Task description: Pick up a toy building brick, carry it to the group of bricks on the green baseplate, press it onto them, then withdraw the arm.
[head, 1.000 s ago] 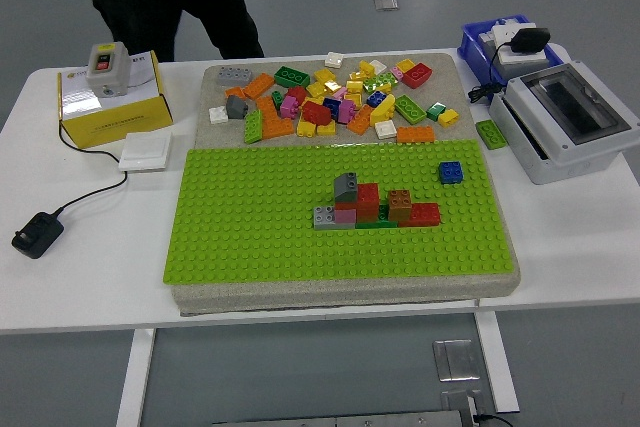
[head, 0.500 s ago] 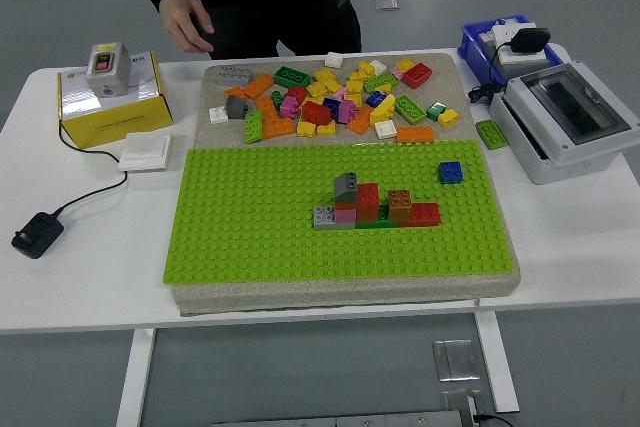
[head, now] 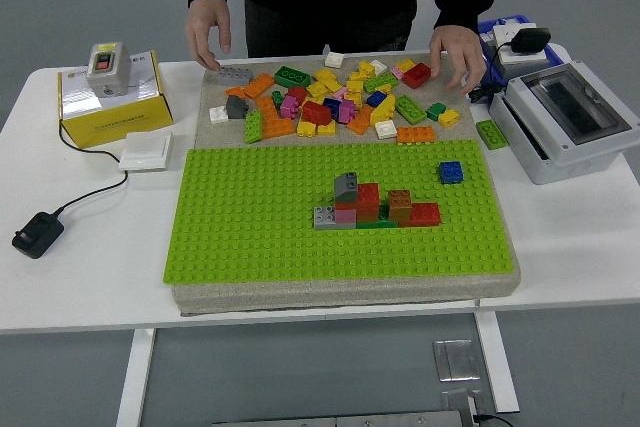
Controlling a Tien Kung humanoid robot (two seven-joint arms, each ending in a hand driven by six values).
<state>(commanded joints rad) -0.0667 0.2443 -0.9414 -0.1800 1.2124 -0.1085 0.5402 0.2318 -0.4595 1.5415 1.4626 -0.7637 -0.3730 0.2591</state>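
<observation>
Robot hands out of sight, finger state impossible to tell. Far side: person's two hands (head: 208,32) (head: 458,51) resting beside loose bricks (head: 335,102); brick group (head: 372,204) on green baseplate (head: 250,227).

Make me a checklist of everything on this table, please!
Surface: white table, grey slab under the green baseplate.
Job's things: built group of bricks on baseplate; lone blue brick apart; loose brick pile behind.
Clutter: yellow box, white switch, grey case, blue bin.
Hands: robot's, nothing seen.
Cables: black plug with cord.
Surroundings: person's hands at the pile's far corners.
</observation>
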